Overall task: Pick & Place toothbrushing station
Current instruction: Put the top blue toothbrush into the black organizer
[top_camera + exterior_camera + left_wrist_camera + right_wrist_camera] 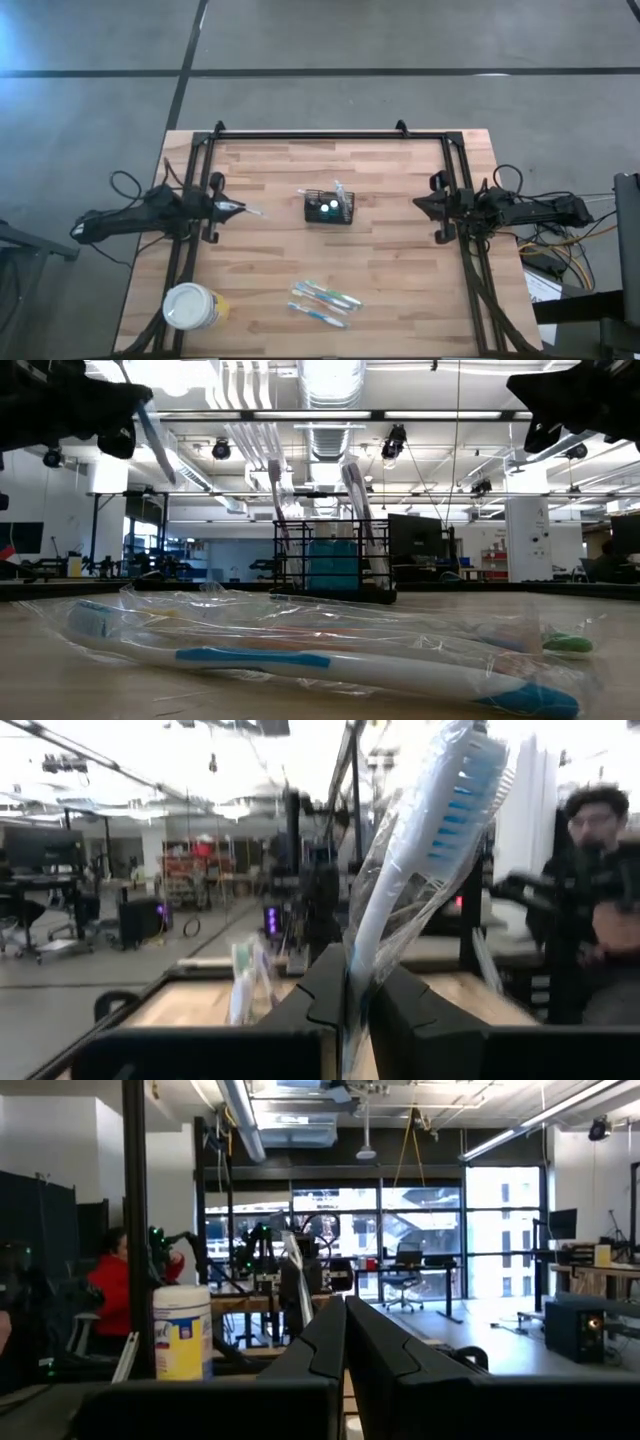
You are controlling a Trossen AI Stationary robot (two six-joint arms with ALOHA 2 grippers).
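Toothbrush (pixel 430 850) in clear wrap is pinched between the left gripper (pixel 237 209) fingers, sticking out past the tips toward the table's middle. Black mesh basket (pixel 329 208) sits mid-table, well apart from that gripper, roughly between the two arms, with a couple of brushes already standing in it. Right gripper (pixel 422 205) hangs off on the basket's other side, fingers pressed together on nothing. More wrapped toothbrushes (pixel 322 301) lie near the front edge, beside a white-lidded tub (pixel 190 306).
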